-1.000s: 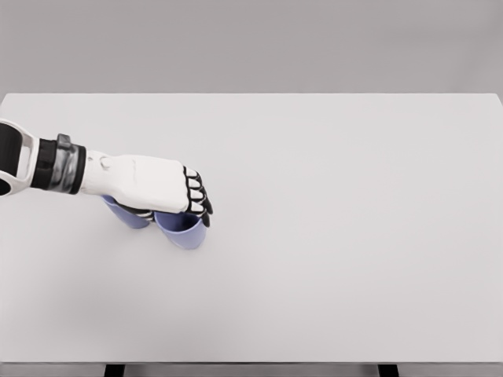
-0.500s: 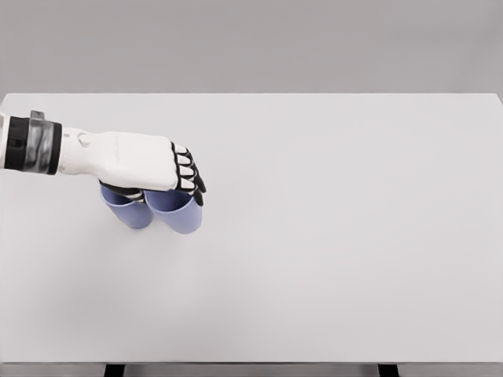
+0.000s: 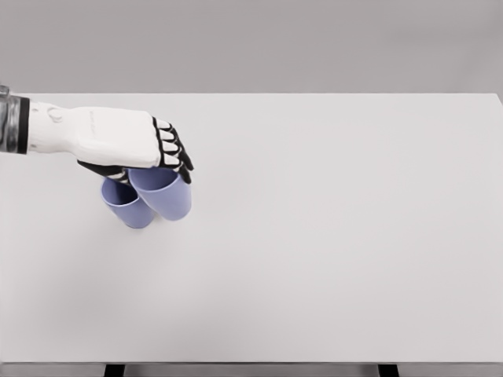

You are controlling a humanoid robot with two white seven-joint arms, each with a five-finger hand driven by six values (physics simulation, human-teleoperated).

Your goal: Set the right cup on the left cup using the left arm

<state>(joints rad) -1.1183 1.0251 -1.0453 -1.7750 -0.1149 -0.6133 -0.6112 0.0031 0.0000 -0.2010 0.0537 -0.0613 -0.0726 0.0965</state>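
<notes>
Fingers (image 3: 171, 149): black-jointed with white segments, curled downward over the rim of the right cup (image 3: 163, 195) and clamped on it; we cannot see the thumb, which sits beneath the palm.

Left hand (image 3: 126, 141): white shell, back of the hand facing up, coming in from the picture's left edge. We note a grey and black wrist band at the far left of the frame, partly cut off.

Right cup: pale violet-blue, hanging from under the fingers, tilted so its base points toward the lower right. We judge it to be off the table (image 3: 338, 236), though its lower edge is close to the surface and contact cannot be ruled out from this view.

Left cup (image 3: 126, 206): same violet-blue, standing on the table just beside the held cup, on its left. Its right side is partly hidden by the held cup. The two cups overlap in the view; we cannot tell whether they touch.

Table: a wide, plain white top filling most of the frame, with dark leg tops showing at the bottom edge. Grey wall behind.
</notes>
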